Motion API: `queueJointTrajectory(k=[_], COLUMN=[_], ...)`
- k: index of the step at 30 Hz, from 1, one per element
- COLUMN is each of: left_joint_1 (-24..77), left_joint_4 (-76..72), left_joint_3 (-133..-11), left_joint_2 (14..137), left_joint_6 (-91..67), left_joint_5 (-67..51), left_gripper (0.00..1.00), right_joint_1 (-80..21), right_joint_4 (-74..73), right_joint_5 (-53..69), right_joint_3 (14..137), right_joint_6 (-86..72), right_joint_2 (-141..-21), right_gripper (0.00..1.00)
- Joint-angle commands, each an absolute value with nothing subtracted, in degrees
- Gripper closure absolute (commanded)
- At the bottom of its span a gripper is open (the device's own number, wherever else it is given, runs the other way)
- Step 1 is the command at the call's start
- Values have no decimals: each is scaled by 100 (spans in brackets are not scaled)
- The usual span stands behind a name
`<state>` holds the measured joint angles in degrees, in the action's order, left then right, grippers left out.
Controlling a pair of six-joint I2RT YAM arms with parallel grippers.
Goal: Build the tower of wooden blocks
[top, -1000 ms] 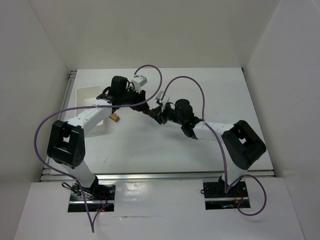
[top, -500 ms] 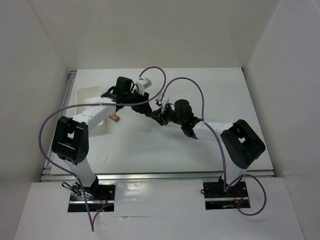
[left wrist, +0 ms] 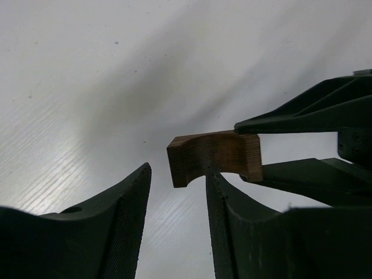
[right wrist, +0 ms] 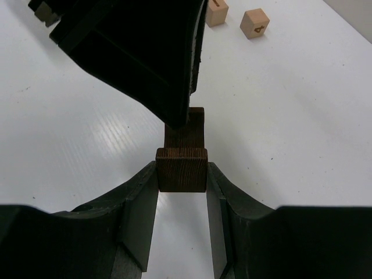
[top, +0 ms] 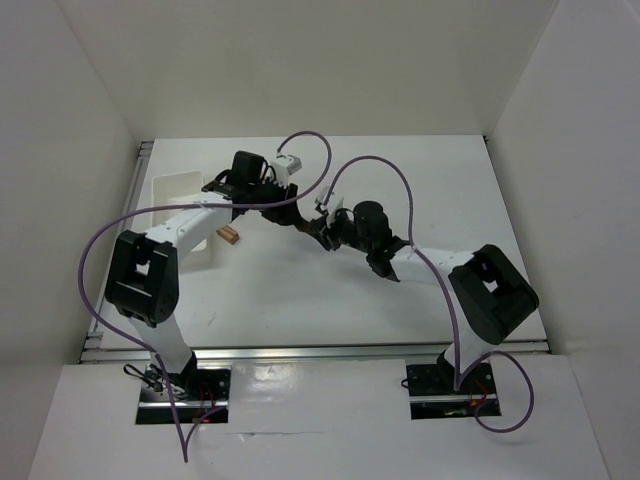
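My right gripper (right wrist: 181,189) is shut on one end of the dark brown arch piece (right wrist: 181,168) and holds it above the table. In the left wrist view the arch (left wrist: 215,156) juts out sideways from the right gripper's fingers (left wrist: 314,113). Its free end is at the gap of my open left gripper (left wrist: 178,174), whose right finger overlaps the arch's notch. I cannot tell whether they touch. In the top view the two grippers meet near the table's middle, left gripper (top: 296,214) against right gripper (top: 318,228). Two light tan cubes (right wrist: 254,23) lie beyond. The orange-red roof piece is out of view.
A white tray (top: 178,188) lies at the table's left, partly under my left arm. A small tan block (top: 230,236) lies just right of the tray. White walls close the table on three sides. Purple cables loop above both arms.
My left wrist has shifted slightly right, closer to the right gripper, and its elbow has swung. The right gripper still holds the arch in about the same place.
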<state>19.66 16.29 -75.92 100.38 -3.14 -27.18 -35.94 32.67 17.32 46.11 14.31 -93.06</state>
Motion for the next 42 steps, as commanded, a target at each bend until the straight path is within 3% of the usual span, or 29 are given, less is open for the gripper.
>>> queueJointTrajectory(k=[1,17,20,28,30,32,34,35,38,42], left_joint_1=[1907,1854,1854,1907,1907,1907,1907,1907,1907,1907], left_joint_4=[1477,1696,1644,2180,2118,2065,2065,2065,2127,1655], left_joint_3=[-7857,-8051,-8235,-8596,-8543,-8543,-8543,-8543,-8683,-8623], left_joint_2=[10212,10397,10555,10828,10759,10688,10688,10635,10635,10635], left_joint_6=[-202,-114,-114,114,-8,-9,-9,-9,-114,-377], left_joint_5=[-3628,-3822,-4393,-4518,-4448,-4342,-4289,-4289,-4131,-4463], left_gripper=[51,54,65,90,100,100,100,100,100,100], right_joint_1=[-3551,-3551,-3551,-3551,-3551,-3551,-3551,-3551,-3551,-3551], right_joint_4=[3744,4298,4420,4737,4676,4623,4623,4545,4360,4552], right_joint_5=[1696,1714,1714,1539,1485,1415,1415,1415,1415,1284], right_joint_3=[4465,4184,4184,4236,4289,4289,4289,4359,4412,4158], right_joint_6=[1529,1582,1582,1582,1582,1582,1529,1529,1477,1363], right_joint_2=[-8991,-8605,-8604,-8867,-8920,-8974,-8974,-8974,-8974,-8693], right_gripper=[100,100,100,100,94,92,81,62,38,29])
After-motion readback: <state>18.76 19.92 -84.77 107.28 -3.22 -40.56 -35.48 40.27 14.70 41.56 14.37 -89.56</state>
